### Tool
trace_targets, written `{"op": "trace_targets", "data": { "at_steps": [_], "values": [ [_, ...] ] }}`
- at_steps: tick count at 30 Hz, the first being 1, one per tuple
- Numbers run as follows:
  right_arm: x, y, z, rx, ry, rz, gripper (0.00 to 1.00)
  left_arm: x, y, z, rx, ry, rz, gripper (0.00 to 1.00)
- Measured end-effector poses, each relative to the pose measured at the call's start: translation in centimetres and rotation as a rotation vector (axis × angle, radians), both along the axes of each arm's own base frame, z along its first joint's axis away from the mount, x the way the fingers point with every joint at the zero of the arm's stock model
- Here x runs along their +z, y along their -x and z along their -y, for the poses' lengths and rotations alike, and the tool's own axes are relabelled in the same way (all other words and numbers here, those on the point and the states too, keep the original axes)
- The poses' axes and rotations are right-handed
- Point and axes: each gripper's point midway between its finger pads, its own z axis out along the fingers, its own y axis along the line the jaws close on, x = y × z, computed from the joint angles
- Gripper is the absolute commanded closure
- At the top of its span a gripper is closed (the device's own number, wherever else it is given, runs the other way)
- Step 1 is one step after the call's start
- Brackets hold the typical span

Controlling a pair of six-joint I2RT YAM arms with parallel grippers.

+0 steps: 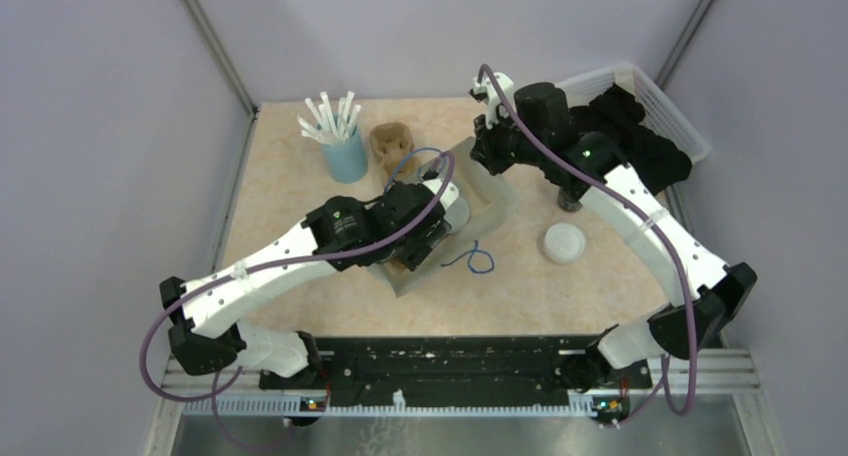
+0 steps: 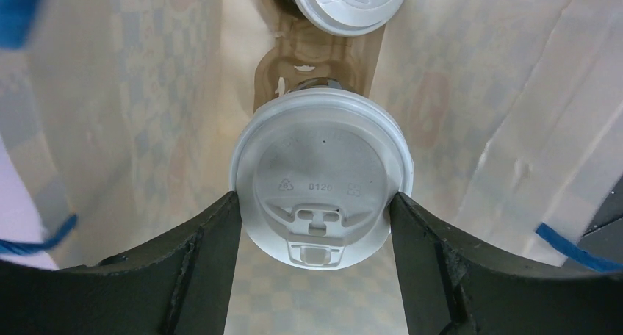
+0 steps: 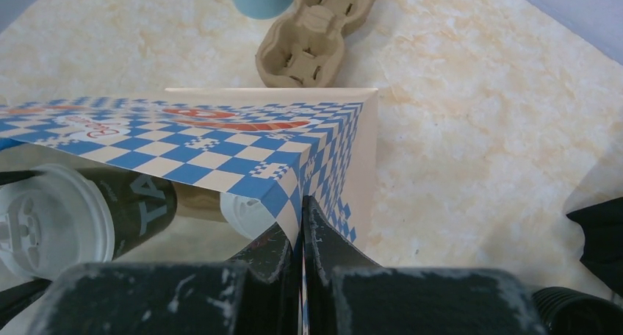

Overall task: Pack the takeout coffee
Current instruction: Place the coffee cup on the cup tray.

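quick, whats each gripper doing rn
left gripper: closed on a lidded coffee cup, inside the paper bag
right gripper: shut, pinching the paper bag's edge

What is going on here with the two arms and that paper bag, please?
The robot is packing takeout coffee into a checkered paper bag. The right end effector is pinched shut on the bag's edge, which holds its mouth open. The left end effector grips a lidded coffee cup by its sides inside the bag. A second lidded cup sits deeper in.
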Motion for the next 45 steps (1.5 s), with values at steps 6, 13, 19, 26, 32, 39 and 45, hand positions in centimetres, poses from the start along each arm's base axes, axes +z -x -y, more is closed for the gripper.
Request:
{"op": "trace_targets", "data": {
  "at_steps": [6, 13, 19, 26, 32, 39, 45],
  "values": [
    [-0.9, -0.4, -0.4, -0.004, 0.006, -0.025, 1.00, -1.0, 0.1, 0.0, 0.013, -0.047, 0.018, 0.35],
    [-0.6, -0.5, -0.6, 0.004, -0.007, -0.014, 1.00, -3.6, -0.6, -0.2, 0.056, -0.143, 0.009, 0.36],
    [-0.2, -0.7, -0.9, 0.006, -0.034, 0.010, 1.00, -4.8, -0.5, -0.2, 0.078, -0.162, -0.014, 0.37],
    [1.2, -0.2, -0.9, -0.020, -0.110, 0.020, 1.00, -5.3, -0.4, -0.2, 0.114, -0.148, -0.023, 0.39],
    [2.5, 0.5, -0.6, -0.046, -0.171, 0.008, 1.00, -5.6, -0.6, -0.2, 0.157, -0.139, -0.017, 0.39],
    [2.6, 0.7, -0.8, -0.064, -0.204, -0.025, 1.00, -7.1, -1.2, -0.3, 0.168, -0.163, 0.019, 0.38],
    [2.5, 1.0, -0.9, -0.084, -0.233, -0.064, 1.00, -7.4, -1.7, 0.2, 0.122, -0.133, 0.072, 0.38]
  ]
}}
